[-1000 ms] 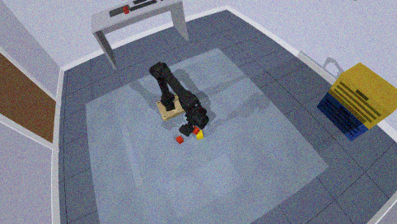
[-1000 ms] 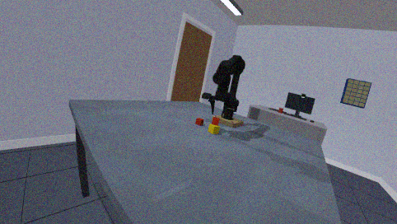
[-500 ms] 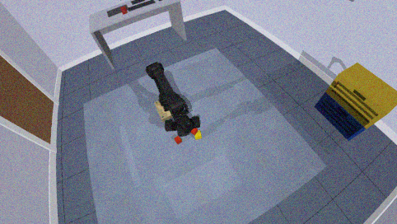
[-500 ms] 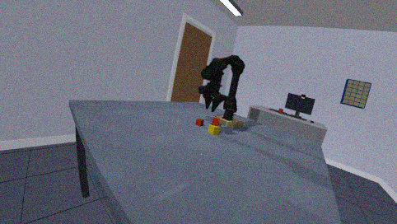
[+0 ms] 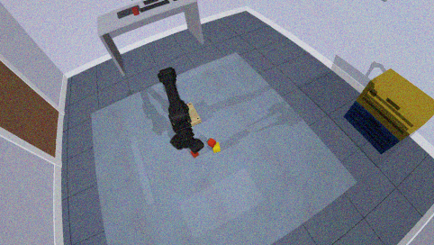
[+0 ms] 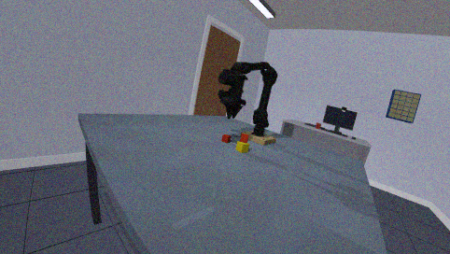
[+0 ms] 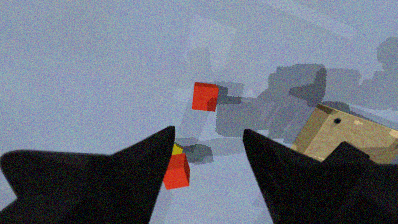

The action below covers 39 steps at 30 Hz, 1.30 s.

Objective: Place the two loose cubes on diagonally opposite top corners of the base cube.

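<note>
The yellow base cube (image 5: 217,148) (image 6: 242,148) stands on the table; in the wrist view only a sliver of it (image 7: 176,149) shows past the left finger. One red cube (image 5: 212,142) (image 6: 245,137) (image 7: 177,171) sits on its top, toward the side nearer the arm's base; its exact overlap and gap to the corner are too small to tell. The other red cube (image 5: 194,154) (image 6: 226,138) (image 7: 205,96) lies on the table, apart from the yellow one. My gripper (image 6: 231,116) (image 7: 209,132) is open and empty, pointing down, high above the table near the loose red cube.
The arm's wooden base board (image 5: 194,114) (image 6: 263,139) (image 7: 345,135) lies beside the cubes, on the arm's side. The grey-blue table (image 5: 234,198) (image 6: 187,187) carries it all. A desk (image 5: 153,18) (image 6: 327,138) and a yellow and blue cabinet (image 5: 401,99) stand off the table.
</note>
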Motion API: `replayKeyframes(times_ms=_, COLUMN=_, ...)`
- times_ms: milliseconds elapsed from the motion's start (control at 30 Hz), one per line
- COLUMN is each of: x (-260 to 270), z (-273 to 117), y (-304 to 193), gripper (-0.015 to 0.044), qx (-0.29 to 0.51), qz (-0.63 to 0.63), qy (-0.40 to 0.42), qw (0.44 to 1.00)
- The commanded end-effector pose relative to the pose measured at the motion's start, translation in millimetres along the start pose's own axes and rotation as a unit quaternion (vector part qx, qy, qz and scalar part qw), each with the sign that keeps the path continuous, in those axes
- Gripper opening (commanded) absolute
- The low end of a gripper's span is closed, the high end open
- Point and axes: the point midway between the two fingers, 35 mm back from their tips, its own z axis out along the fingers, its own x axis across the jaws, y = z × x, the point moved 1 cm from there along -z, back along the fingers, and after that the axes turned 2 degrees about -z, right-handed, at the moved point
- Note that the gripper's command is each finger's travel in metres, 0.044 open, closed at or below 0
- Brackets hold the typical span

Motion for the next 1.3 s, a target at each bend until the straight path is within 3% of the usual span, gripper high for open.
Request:
replayKeyframes(times_ms=0, x=-1, z=-4, y=2, gripper=0.0265, qx=0.0, qz=0.033, qy=0.004, qw=0.999)
replayKeyframes(times_ms=167, x=0, z=1, y=2, gripper=0.0265, qx=0.0, qz=0.033, qy=0.004, qw=0.999)
replayKeyframes(times_ms=433, x=0, z=57, y=2, gripper=0.0265, qx=0.0, qz=0.033, qy=0.004, qw=0.999)
replayKeyframes(times_ms=1267, x=0, z=94, y=2, gripper=0.0265, qx=0.0, qz=0.033, qy=0.004, qw=0.999)
